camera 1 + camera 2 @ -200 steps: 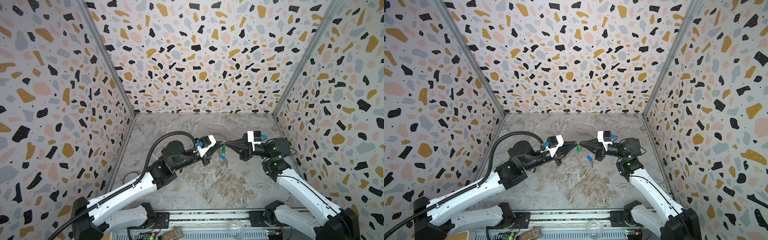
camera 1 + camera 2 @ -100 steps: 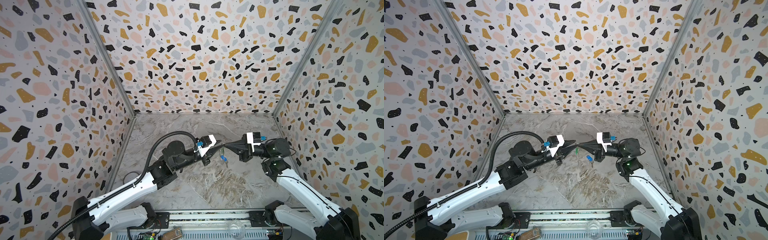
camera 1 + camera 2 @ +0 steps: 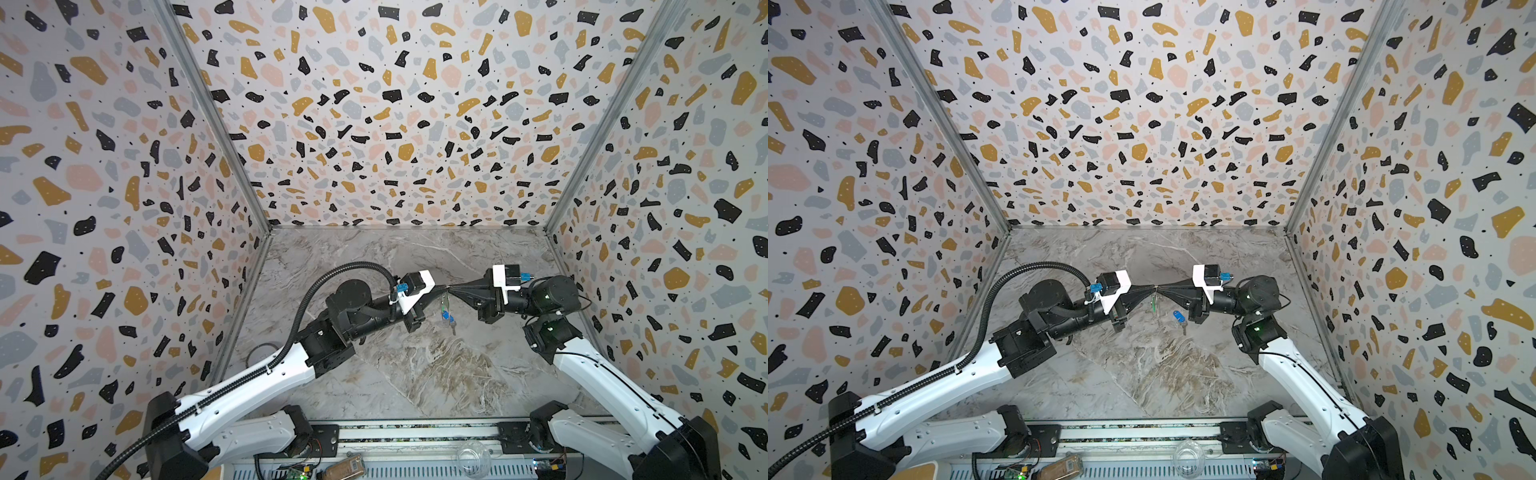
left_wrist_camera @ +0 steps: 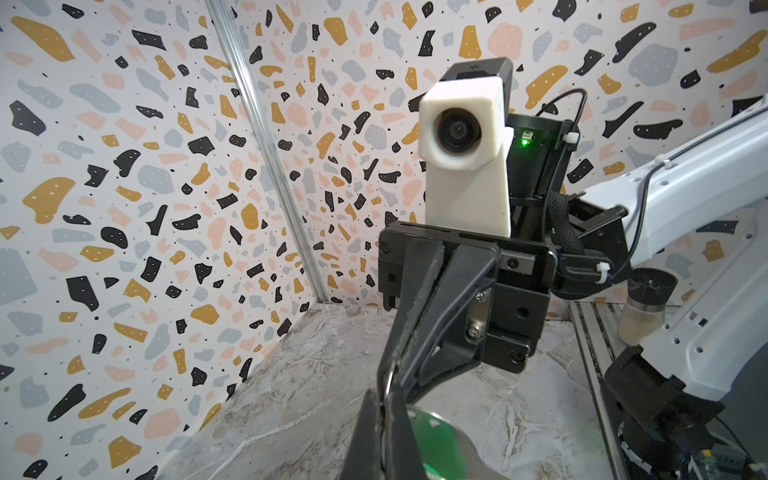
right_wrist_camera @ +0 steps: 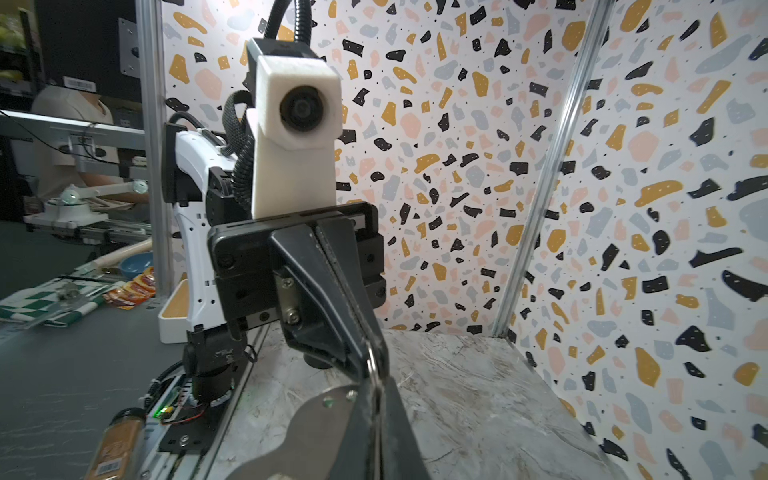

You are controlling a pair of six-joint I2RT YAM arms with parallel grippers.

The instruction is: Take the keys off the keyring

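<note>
Keyring link (image 4: 387,375) — shiny metal, blue key tag (image 3: 1178,317) — glossy plastic, tabletop (image 3: 415,374) smooth, marbled.

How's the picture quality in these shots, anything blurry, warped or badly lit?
In both top views the light is even, the wide lens splays the walls outward, and the green tag is tiny. Left wrist view: the right gripper is in focus, the green tag at the frame edge a blur. Right wrist view: the left gripper is sharp, the room outside the enclosure dim.

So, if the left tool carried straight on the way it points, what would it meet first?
The right tool, which is tip to tip with it across the keyring that the left tool pinches. Nothing else seems to lie between them.
</note>
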